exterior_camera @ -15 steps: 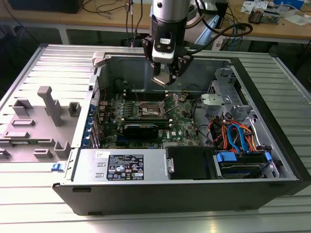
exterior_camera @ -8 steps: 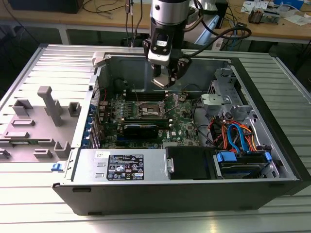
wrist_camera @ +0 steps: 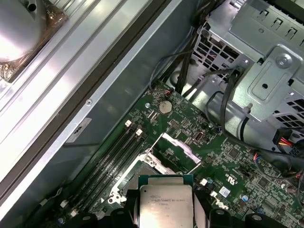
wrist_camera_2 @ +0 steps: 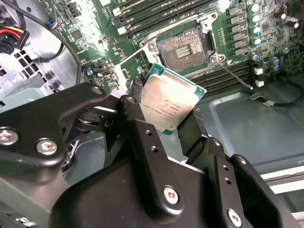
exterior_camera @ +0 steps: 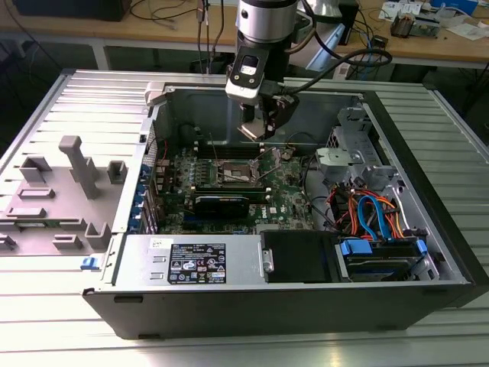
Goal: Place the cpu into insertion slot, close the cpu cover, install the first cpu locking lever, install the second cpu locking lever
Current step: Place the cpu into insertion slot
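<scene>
In the exterior view, a grey plastic fixture lies on the ribbed table at nine o'clock from the open computer case. Inside the case, a labelled power supply lies along the near wall at seven o'clock from the insertion slot. The slot sits on the green motherboard, its dark centre uncovered. The gripper hangs at one o'clock from the slot, above the board and apart from it. A drive cage and a bundle of orange, red and blue cables fill the case at three to four o'clock.

The second wrist view adds the grasp itself. The black fingers are drawn in only as far as the chip's width, pinching two opposite edges of the cpu. Its silver-grey top faces the camera and its green edge shows. Past it the insertion slot lies bare, a thin locking lever slanting free beside it, with long black memory slots on its far side.

The first wrist view adds the cpu cover, swung up off the slot, with green board showing through its window. The cpu hangs in front of the slot and hides part of it. A round coin cell lies beyond the cover, and the grey metal cage rises past the board's edge.
</scene>
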Available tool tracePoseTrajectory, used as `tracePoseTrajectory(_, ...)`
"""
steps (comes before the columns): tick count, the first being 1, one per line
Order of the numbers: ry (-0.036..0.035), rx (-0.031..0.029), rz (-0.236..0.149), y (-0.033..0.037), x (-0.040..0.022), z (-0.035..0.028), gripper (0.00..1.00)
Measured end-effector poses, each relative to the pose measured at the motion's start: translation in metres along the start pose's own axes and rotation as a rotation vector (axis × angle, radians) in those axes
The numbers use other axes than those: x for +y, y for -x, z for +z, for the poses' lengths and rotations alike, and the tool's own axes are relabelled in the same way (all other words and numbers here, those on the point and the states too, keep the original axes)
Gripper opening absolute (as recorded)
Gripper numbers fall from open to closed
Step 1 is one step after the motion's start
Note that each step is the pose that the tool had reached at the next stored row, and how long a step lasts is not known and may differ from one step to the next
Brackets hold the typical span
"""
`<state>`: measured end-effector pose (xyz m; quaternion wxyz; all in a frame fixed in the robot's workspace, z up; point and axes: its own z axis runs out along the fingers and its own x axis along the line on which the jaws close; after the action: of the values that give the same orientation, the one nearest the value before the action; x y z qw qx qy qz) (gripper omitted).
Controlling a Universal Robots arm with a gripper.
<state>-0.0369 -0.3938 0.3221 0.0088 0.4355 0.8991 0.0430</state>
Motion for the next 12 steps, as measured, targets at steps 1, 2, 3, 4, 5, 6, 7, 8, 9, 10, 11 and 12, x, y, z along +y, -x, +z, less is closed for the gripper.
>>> tracePoseTrajectory(1, 0.0001, 0.0001, 0.0, 0.0, 0.0, 0.0001, 0.55)
tracePoseTrajectory(2, 0.0002, 0.0001, 0.0, 0.0, 0.0, 0.0001, 0.55)
tracePoseTrajectory(3, 0.0002, 0.0001, 0.0, 0.0, 0.0, 0.0001, 0.55)
tracePoseTrajectory(4, 0.0001, 0.0001, 0.0, 0.0, 0.0, 0.0001, 0.55)
tracePoseTrajectory(5, 0.0001, 0.0001, 0.0, 0.0, 0.0, 0.0001, 0.55)
tracePoseTrajectory(6, 0.0001, 0.0001, 0.0, 0.0, 0.0, 0.0001, 0.55)
tracePoseTrajectory(7, 0.0002, 0.0001, 0.0, 0.0, 0.0, 0.0001, 0.55)
tracePoseTrajectory(8, 0.0003, 0.0002, 0.0, 0.0001, -0.0002, 0.0004, 0.55)
tracePoseTrajectory(9, 0.0003, 0.0001, 0.0, 0.0005, -0.0005, 0.0008, 0.55)
tracePoseTrajectory(10, -0.0001, -0.0004, 0.0, 0.0008, -0.0007, 0.0011, 0.55)
tracePoseTrajectory(11, -0.0009, -0.0014, 0.0, 0.0009, -0.0008, 0.0014, 0.55)
tracePoseTrajectory(12, -0.0045, -0.0058, 0.0, 0.0012, -0.001, 0.0018, 0.55)
